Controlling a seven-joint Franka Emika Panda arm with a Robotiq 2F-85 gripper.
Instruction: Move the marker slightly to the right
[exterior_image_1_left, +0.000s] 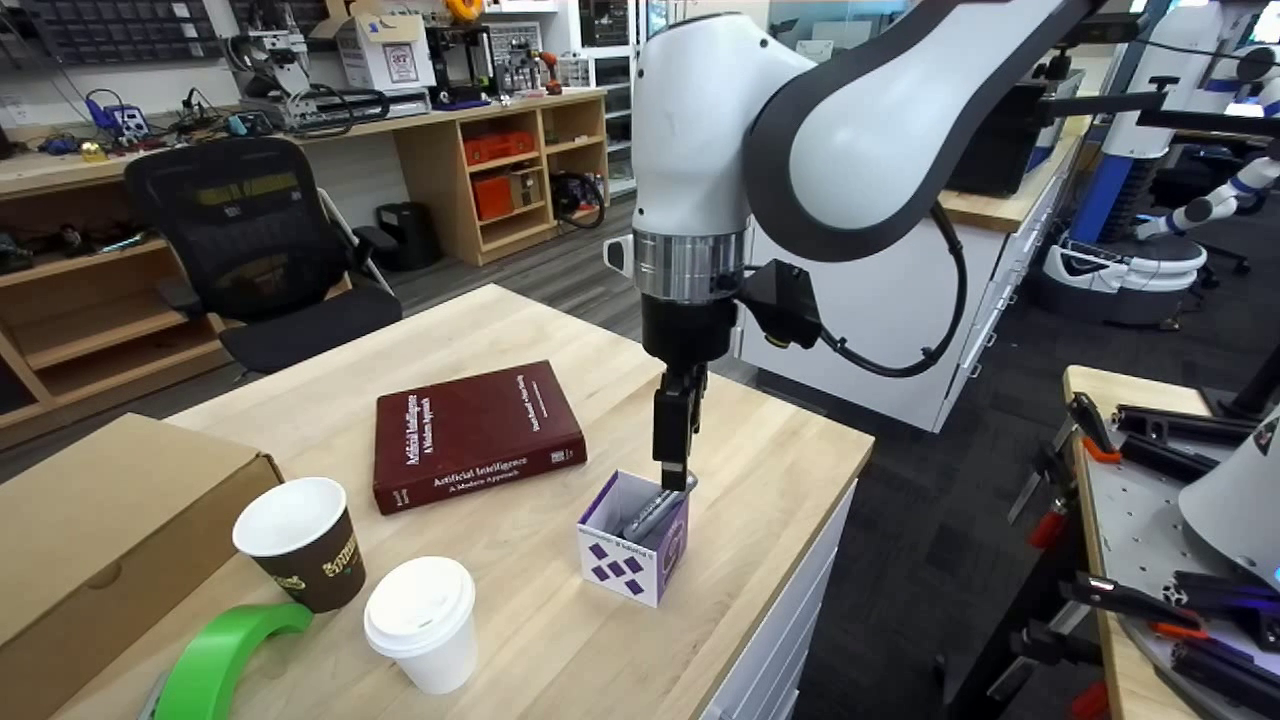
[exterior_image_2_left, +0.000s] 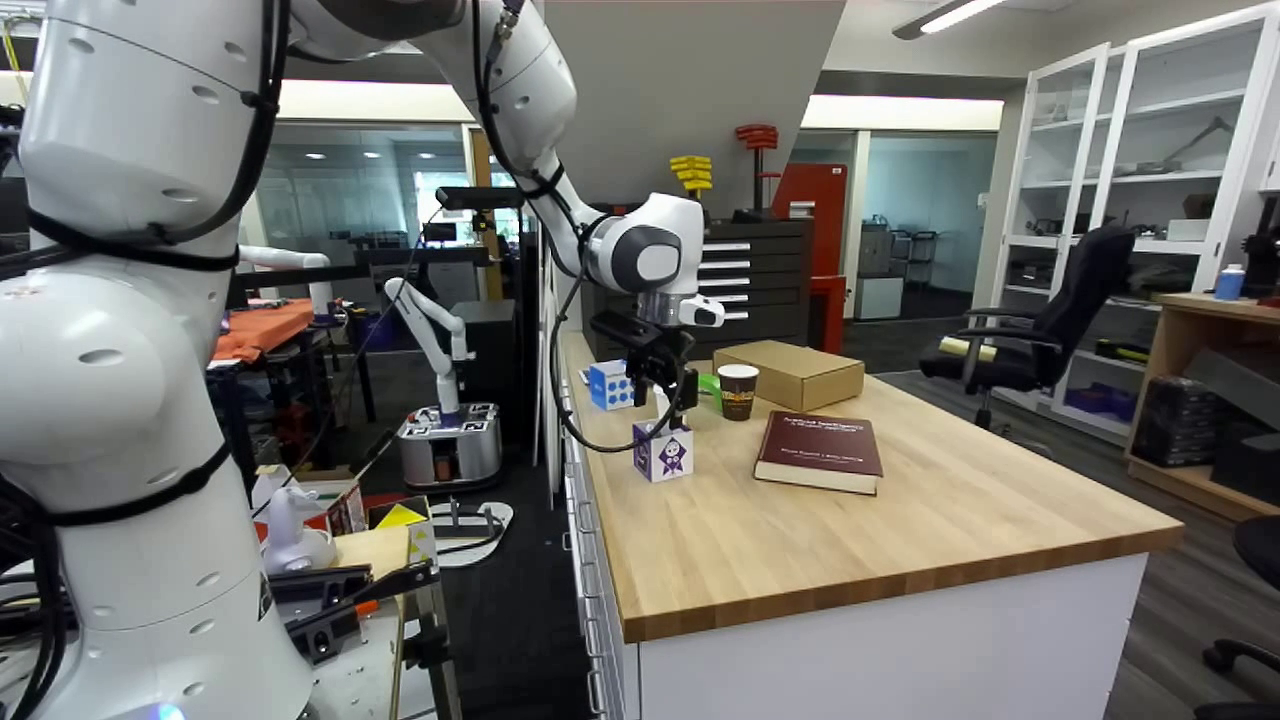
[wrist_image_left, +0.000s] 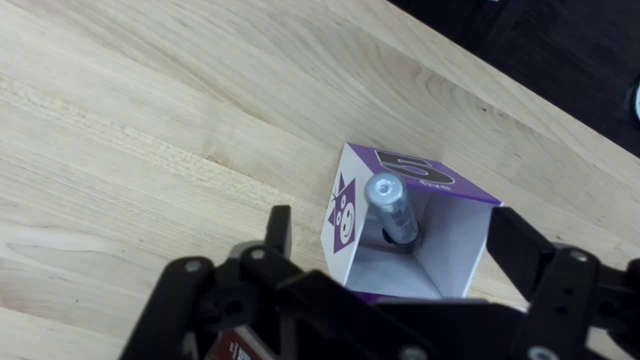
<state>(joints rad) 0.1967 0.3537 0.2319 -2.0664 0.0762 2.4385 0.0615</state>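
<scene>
One marker (wrist_image_left: 398, 212) leaned inside one purple box (exterior_image_1_left: 618, 570) on the surface (exterior_image_1_left: 560, 655); over the box hung one end effector (wrist_image_left: 397, 237), spread wide. Two cups (exterior_image_1_left: 325, 570), one book (exterior_image_1_left: 475, 425) and one carton (exterior_image_1_left: 120, 540) shared the surface.

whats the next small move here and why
Perhaps narrow the gripper a little: in the wrist view its fingers stand wide apart, with the marker leaning in the box between them; one finger overlaps the box, so lowering this open might catch it.
</scene>
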